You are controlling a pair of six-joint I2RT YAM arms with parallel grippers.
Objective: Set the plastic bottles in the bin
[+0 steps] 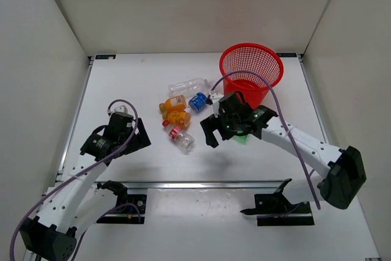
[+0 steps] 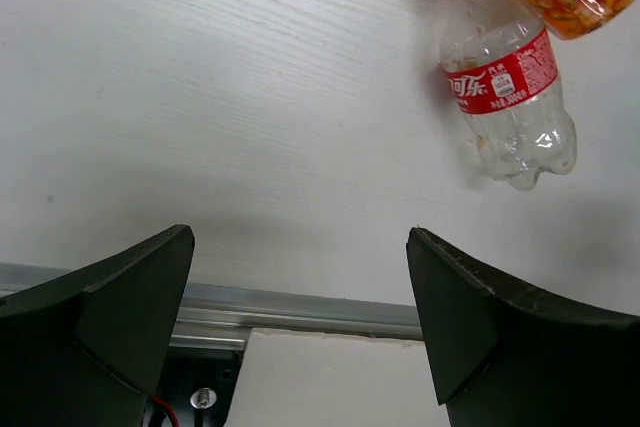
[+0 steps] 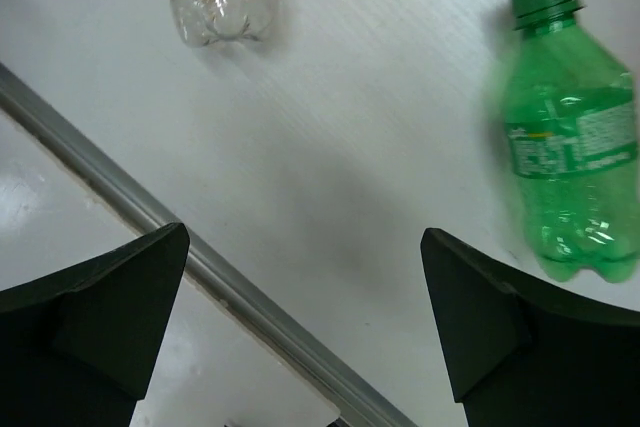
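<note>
lying on white walled-in table (image 1: pixel 137 87), plastic bottles (image 1: pixel 177 116), left hand (image 2: pixel 298 239) and right hand (image 3: pixel 305 235) spread

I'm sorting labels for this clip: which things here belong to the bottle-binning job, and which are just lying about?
Part of the job:
- red basket
- clear bottle
- orange bottle
- second orange bottle
- blue-labelled bottle
- red-labelled bottle
- green bottle

Just there:
- metal rail
- purple cable

top view looks down from high behind the near edge over the whole tabletop (image 1: pixel 122 84); each wrist view faces it closely; left wrist and top share the red-labelled bottle (image 1: pixel 180 137) (image 2: pixel 505 87).
</note>
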